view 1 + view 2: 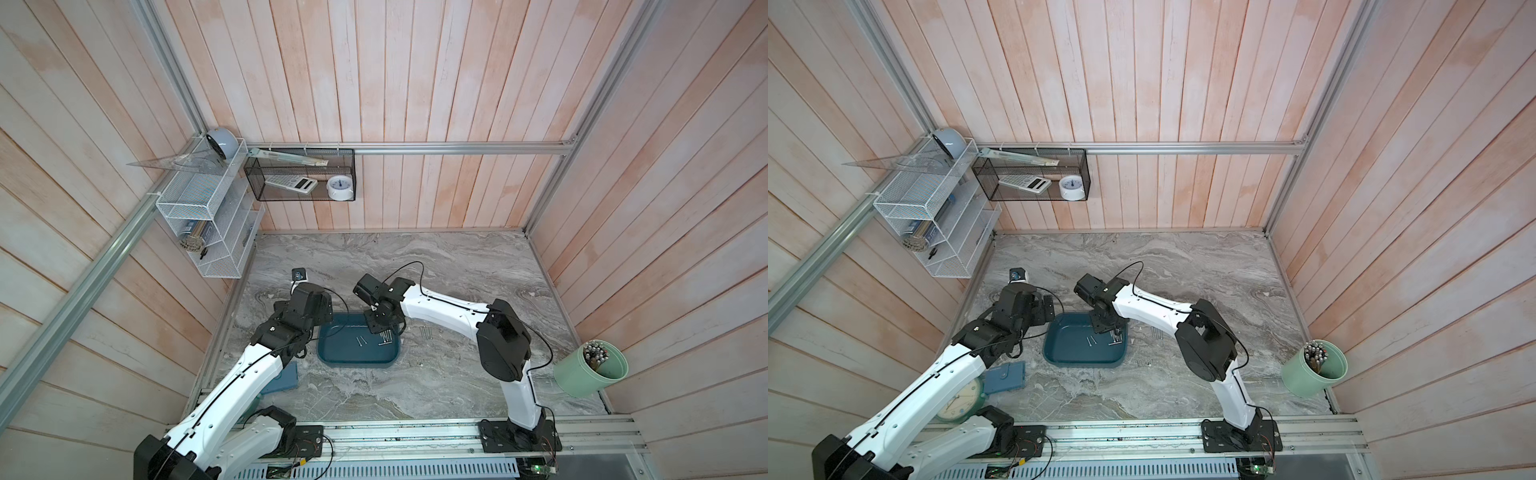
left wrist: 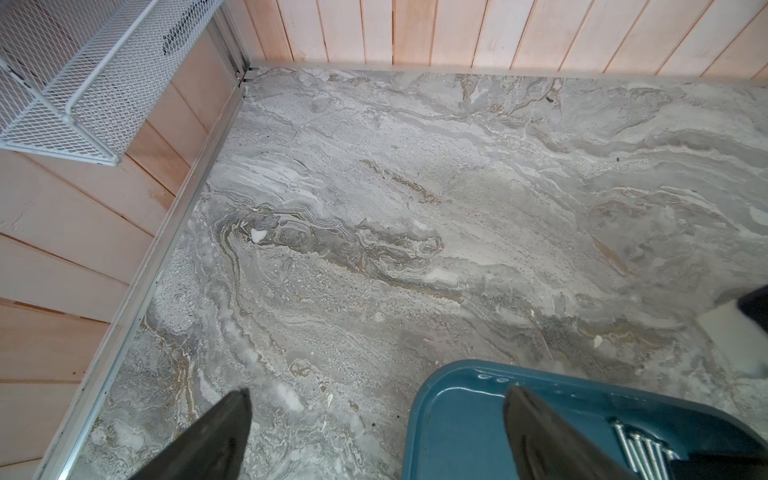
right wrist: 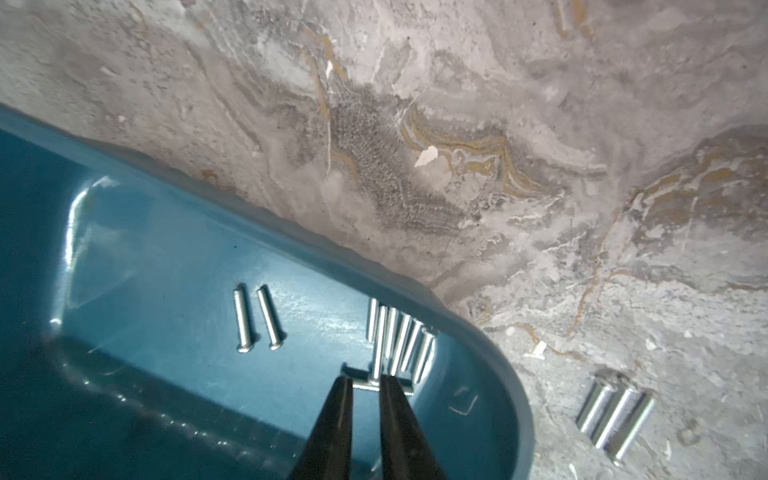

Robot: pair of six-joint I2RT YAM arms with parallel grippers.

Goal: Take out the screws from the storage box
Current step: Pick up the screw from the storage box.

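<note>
Right gripper [image 3: 365, 380] being held partly open above thin silver metal screws [image 3: 399, 340], in shallow teal plastic storage box [image 3: 166, 249], left gripper [image 2: 374, 440] being held wide open at box corner.

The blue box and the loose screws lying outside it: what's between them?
Only bare marble table; the right wrist view shows it between the storage box and the screws outside.
</note>
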